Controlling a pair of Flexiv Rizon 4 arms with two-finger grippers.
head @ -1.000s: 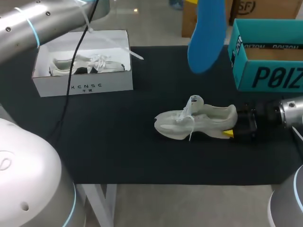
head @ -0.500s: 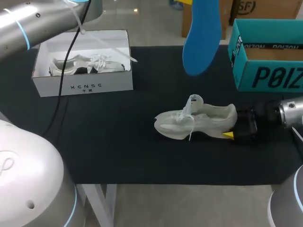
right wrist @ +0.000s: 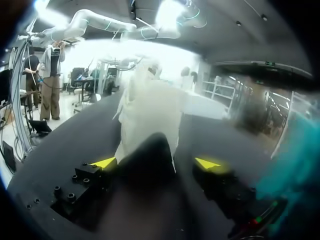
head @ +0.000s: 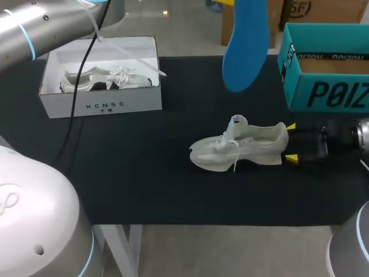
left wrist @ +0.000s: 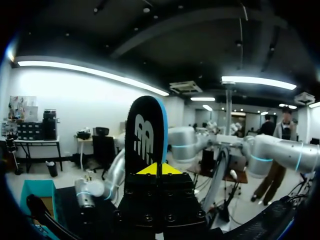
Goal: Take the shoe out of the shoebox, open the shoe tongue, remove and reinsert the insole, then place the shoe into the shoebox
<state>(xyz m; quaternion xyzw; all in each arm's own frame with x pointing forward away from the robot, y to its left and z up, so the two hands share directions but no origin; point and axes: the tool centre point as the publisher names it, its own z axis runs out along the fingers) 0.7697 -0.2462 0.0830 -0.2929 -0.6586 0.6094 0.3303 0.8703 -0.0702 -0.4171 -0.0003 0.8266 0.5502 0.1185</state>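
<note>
— What is the setting?
— A black table. A pale shoe rests on its sole mid-table, near an open teal shoebox.
— And the grippers?
— The right gripper is spread wide, with a tip at either side of the heel. The left gripper pinches a blue insole, held high above the shoe.

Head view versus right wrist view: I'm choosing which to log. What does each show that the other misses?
Only the head view: the second shoe inside the white shoebox, and the blue insole held aloft. Only the right wrist view: the shoe heel-on, inside the open right end effector. Both: that shoe, the yellow fingertips, the teal and white boxes.
</note>
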